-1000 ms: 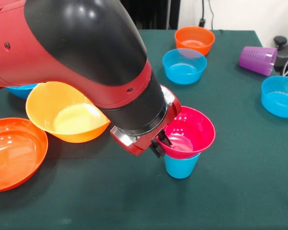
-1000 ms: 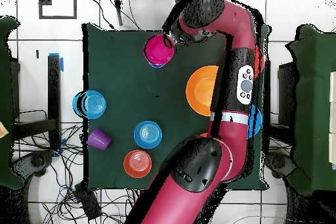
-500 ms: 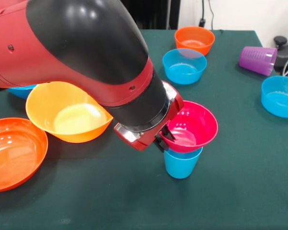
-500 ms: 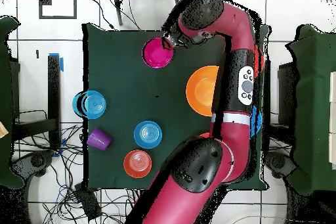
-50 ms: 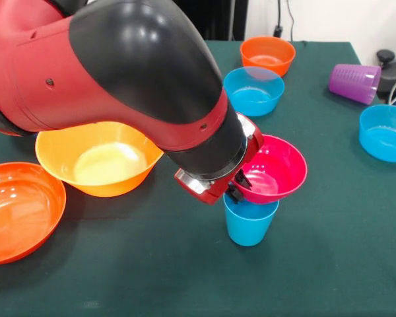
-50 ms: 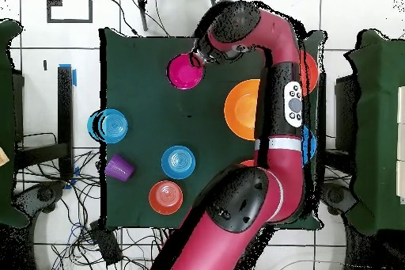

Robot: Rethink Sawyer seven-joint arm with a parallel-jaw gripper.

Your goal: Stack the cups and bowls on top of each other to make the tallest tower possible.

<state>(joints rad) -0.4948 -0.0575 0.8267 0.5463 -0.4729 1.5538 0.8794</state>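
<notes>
Now the gripper [image 5: 236, 187] has its jaws clenched on the pink bowl's [image 5: 275, 170] rim, the bowl tilted over the light blue cup [image 5: 249, 223], upright near one bench [image 5: 330, 264] edge.

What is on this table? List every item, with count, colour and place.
light blue cup: one, upright, under the pink bowl
purple cup: one, on its side, far right in the front view
pink bowl: one, tilted on the light blue cup's mouth
blue bowls: three; mid-back, right edge, one mostly hidden by the arm
small orange bowl: one, at the back
yellow-orange bowl: one, left of centre
red-orange bowl: one, left edge
table: one, dark green cloth
arm: one, red and black
gripper: one, clamped on the pink bowl's rim
</notes>
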